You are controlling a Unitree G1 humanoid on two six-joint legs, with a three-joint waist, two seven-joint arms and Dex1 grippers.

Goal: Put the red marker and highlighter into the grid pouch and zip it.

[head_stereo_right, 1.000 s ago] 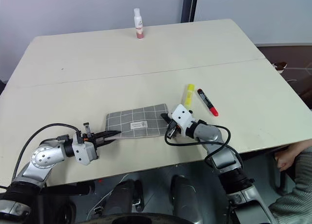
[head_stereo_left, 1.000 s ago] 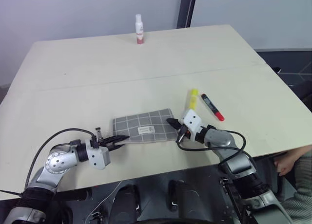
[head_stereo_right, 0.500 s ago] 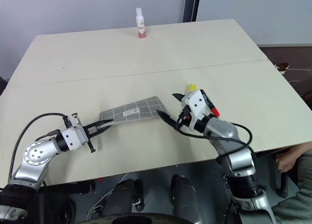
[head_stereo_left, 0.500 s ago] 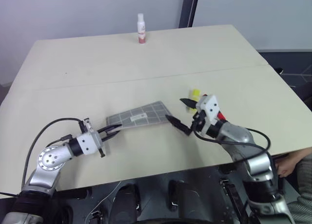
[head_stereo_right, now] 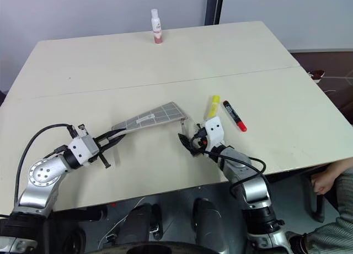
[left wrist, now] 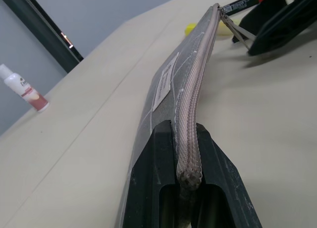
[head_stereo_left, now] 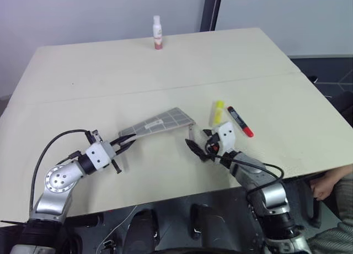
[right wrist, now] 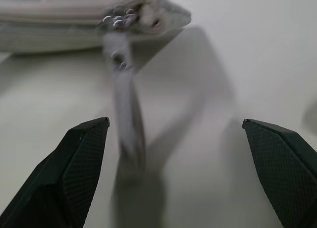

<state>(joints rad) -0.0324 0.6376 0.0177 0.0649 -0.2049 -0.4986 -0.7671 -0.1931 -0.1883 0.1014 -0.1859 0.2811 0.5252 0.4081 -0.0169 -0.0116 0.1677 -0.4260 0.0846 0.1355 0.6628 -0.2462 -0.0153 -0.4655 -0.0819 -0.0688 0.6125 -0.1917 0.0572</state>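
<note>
The grid pouch (head_stereo_left: 160, 121) is raised on edge above the table, its zipper (left wrist: 190, 84) uppermost and closed along the length I see. My left gripper (head_stereo_left: 122, 145) is shut on its left end. A pull tab (right wrist: 126, 104) hangs from the pouch's right end. My right gripper (head_stereo_left: 198, 145) stands open just short of that tab, its fingers (right wrist: 84, 153) wide on either side with nothing between them. The yellow highlighter (head_stereo_left: 218, 111) and the red marker (head_stereo_left: 240, 121) lie side by side on the table beyond the right gripper.
A small white and pink bottle (head_stereo_left: 158, 33) stands at the table's far edge. A person's hand (head_stereo_left: 331, 182) shows past the table's front right corner. A seam (head_stereo_left: 165, 89) crosses the cream table top behind the pouch.
The pouch lay flat; my left gripper has lifted and rolled it onto its edge. My right gripper let go of the pouch's right end, opened wide, swung away and came back to the tab.
</note>
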